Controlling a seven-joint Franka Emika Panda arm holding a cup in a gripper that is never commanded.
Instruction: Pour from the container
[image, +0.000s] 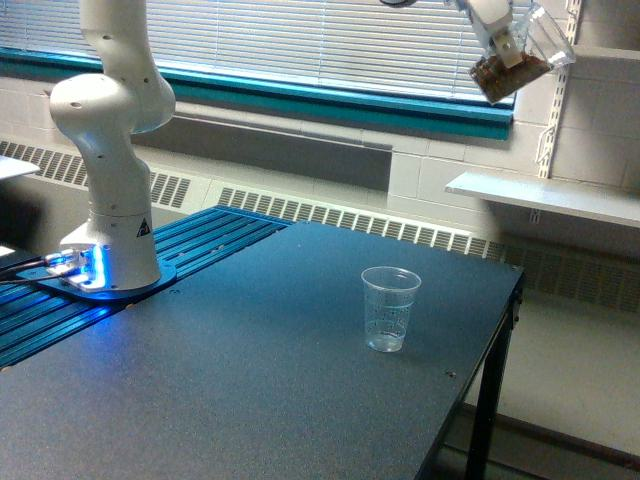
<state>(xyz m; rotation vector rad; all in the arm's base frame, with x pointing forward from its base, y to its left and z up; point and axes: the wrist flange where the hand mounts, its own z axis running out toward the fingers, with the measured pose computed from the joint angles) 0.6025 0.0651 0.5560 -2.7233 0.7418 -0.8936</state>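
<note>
Nearest the camera, the dark grey table fills the lower part of the exterior view, its surface matte and its far corner standing on a black leg at the exterior view's right. Upright on it, toward that right side, stands a tapered clear plastic cup with faint printed markings, well apart from everything else. Farther back on the exterior view's left, the white robot arm base rises from a round foot lit blue, set on a strip of blue ribbed panels. Behind the table runs a long white radiator grille under a teal window ledge and closed blinds. A white shelf juts from the wall at the exterior view's right. High at the top right, well above the cup and off to its right, the end effector holds the container, a small clear jar tilted steeply, with brown material gathered at its lower left end. Its fingers are closed on the jar, though the grip itself is partly cut off by the frame's top edge.
</note>
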